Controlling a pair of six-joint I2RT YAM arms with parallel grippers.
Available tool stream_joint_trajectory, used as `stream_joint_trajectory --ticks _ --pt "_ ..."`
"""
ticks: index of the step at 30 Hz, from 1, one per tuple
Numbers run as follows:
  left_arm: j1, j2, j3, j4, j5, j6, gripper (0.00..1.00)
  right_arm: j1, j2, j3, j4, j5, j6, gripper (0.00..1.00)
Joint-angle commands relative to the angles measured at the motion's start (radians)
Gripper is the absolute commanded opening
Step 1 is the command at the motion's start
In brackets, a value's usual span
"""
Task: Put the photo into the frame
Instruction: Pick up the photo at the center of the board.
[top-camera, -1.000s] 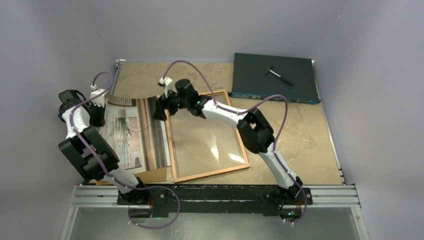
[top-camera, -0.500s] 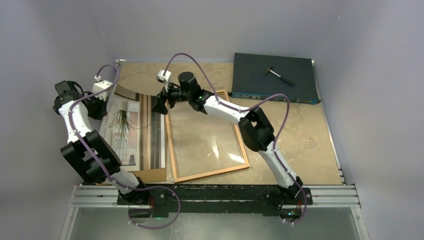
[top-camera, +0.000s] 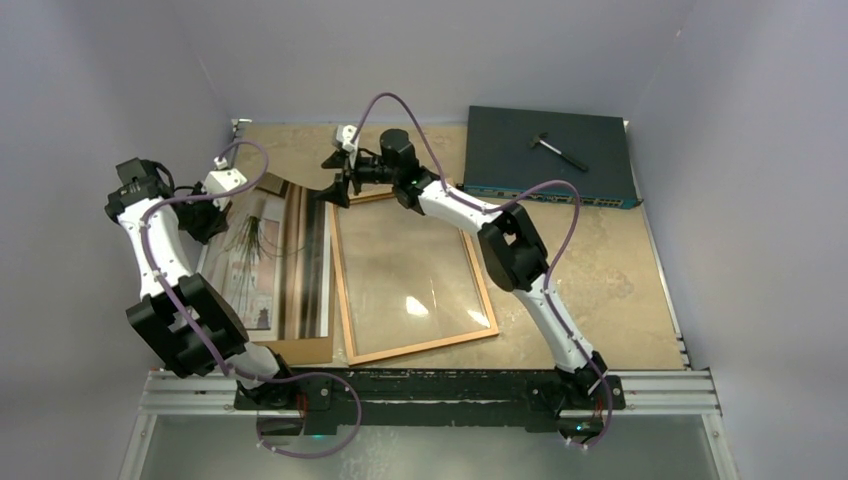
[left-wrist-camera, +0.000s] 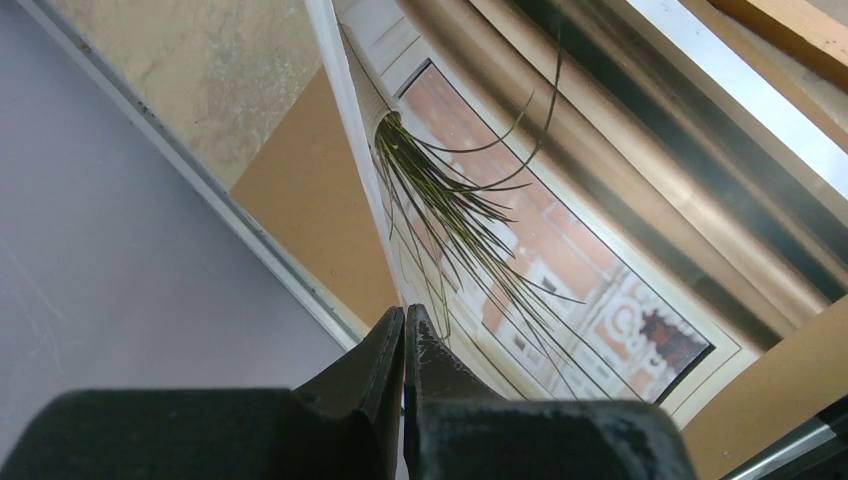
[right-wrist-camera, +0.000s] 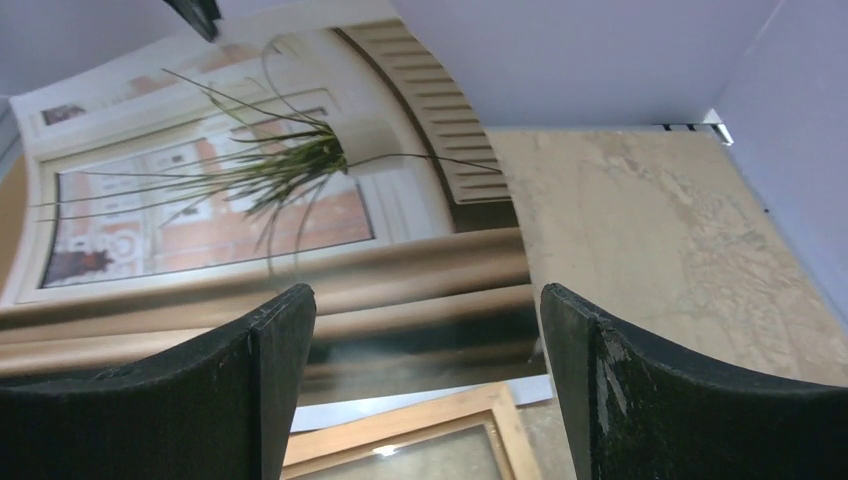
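Black left jaws pinched shut on the white border of the photo (left-wrist-camera: 560, 250), that edge raised and curled. Rest of the print lying on a brown backing board (top-camera: 300, 350), just left of the frame (top-camera: 425, 345) flat on the bench (top-camera: 620, 290). Right jaws spread wide, holding nothing, above the frame's far left corner.

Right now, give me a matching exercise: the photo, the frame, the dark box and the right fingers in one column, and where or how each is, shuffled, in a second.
1 photo
2 frame
3 dark box
4 right fingers

A open, near the frame's far left corner
B far right of the table, small tool on top
C edge pinched in the shut left fingers
D flat on the table, right of the photo

Pairs: 1-C, 2-D, 3-B, 4-A
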Motion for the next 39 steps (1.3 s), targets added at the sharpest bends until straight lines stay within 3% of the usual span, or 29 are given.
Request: stream_joint_trajectory --ticks 1,8,19,32,39 --pt "-0.003 -0.003 0.057 -0.090 0.048 0.120 0.00 -0.002 0.059 0.080 0.142 -0.106 -0.045 0.84" --pt "-0.026 -0.025 0.031 -0.147 0.047 0.230 0.00 0.004 0.070 0.046 0.316 -0.096 -0.064 0.81" --pt "-0.081 -0.139 -0.076 -0.072 0.009 0.336 0.00 0.094 -0.004 -0.048 0.329 0.093 -0.313 0.78" --pt "-0.096 -0.151 -0.099 -0.086 -0.009 0.397 0.00 0.134 -0.099 -0.198 0.436 0.308 -0.494 0.75" --pt "-0.097 -0.161 -0.100 -0.078 -0.005 0.409 0.00 0.138 -0.075 -0.121 0.281 0.211 -0.563 0.72"
